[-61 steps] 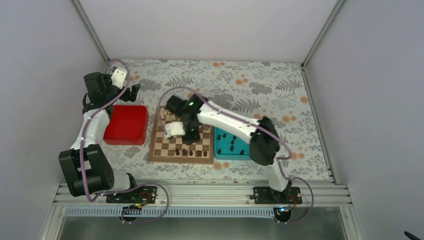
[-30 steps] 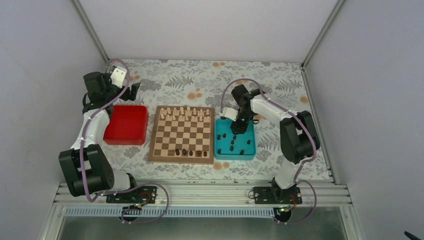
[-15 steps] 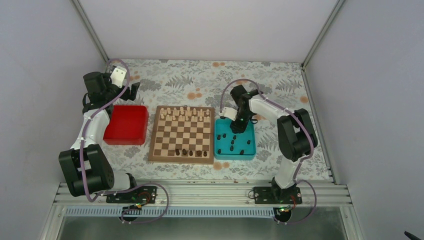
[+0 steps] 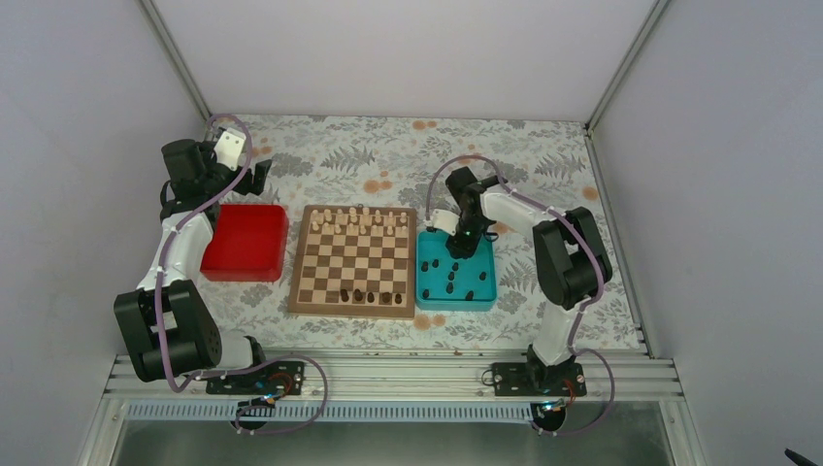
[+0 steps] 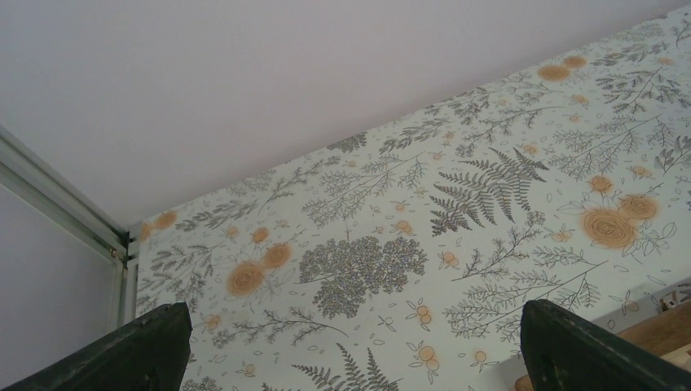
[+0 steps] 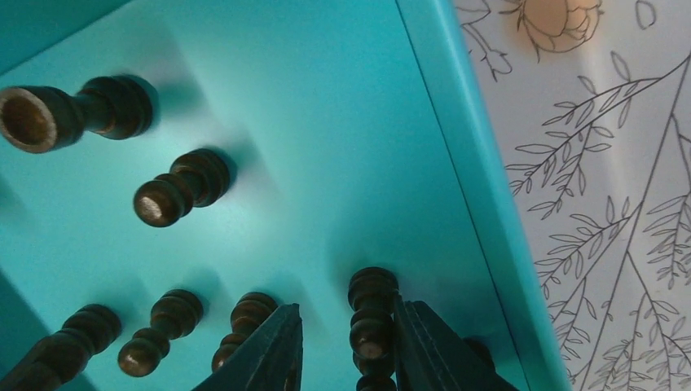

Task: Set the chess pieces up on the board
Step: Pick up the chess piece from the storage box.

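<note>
Currently the dark chess pieces [image 4: 452, 278] mostly lie loose in the teal tray [image 4: 488, 295], at 3 o'clock from the board [image 4: 351, 262]. Only a few stand [image 4: 371, 295] along the board's 6 o'clock edge, so the setup looks far from finished. Pale pieces [image 4: 359, 221] fill the 12 o'clock rows.

One piece [image 6: 372, 322] sits between the fingers of the right claw [image 6: 346, 322], which reaches down into the tray's 12 o'clock end. The claw is partly open around the piece. One finger [image 6: 432, 346] looks to be against it, and a strip of teal shows before the other finger [image 6: 273, 354], so I judge nothing is gripped yet.

To do this well, the squeeze should land on the piece's narrow waist and be centred so it doesn't roll. The lift should go straight up, clear of the neighbour [image 6: 244, 318] at 9 o'clock and the tray wall [image 6: 456, 138] at 3 o'clock.

The left claw [image 4: 258, 176] hangs wide open and empty above the surface [image 4: 408, 155], beyond the red tray [image 4: 247, 243].

The piece's lower end is cut off by the frame edge, so its kind, and whether it stands or lies, cannot be told. From above, the arm hides it altogether.
</note>
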`<state>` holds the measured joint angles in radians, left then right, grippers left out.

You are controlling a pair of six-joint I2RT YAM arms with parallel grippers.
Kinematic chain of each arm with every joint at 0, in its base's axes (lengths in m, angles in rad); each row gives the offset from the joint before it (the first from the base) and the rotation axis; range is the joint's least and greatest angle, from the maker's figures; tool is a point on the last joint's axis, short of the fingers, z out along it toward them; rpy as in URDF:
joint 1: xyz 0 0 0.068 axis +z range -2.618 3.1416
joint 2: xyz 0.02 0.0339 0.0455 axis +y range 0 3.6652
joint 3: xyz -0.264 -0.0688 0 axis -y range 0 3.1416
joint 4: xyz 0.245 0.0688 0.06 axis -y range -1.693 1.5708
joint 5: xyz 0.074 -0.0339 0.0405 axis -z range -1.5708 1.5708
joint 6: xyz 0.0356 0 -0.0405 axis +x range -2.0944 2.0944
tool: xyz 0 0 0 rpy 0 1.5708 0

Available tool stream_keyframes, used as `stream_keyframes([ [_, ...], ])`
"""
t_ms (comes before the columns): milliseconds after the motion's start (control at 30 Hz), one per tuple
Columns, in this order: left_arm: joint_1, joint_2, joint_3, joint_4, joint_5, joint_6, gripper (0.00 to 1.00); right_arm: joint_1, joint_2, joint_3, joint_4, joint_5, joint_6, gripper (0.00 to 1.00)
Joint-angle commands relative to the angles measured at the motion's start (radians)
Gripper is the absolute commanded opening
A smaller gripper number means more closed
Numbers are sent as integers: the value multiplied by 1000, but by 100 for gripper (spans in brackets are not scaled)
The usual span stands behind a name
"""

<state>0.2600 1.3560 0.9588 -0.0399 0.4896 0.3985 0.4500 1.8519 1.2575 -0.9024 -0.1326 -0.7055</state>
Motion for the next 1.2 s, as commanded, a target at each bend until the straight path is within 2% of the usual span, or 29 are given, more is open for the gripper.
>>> stream_keyframes([
  [0,5,-12,-9,19,8,-10,100,-2,16,-20,14,16,7,30],
  [400,5,-12,-5,17,7,-12,100,-1,-10,-8,-3,1,9,11],
  [633,5,-12,-9,24,8,-16,100,37,-58,99,-102,50,19,7],
  [900,5,-16,-14,29,8,-18,100,221,-48,314,-231,73,39,7],
  [1167,5,-19,-15,28,6,-20,100,406,95,494,-304,58,26,7],
])
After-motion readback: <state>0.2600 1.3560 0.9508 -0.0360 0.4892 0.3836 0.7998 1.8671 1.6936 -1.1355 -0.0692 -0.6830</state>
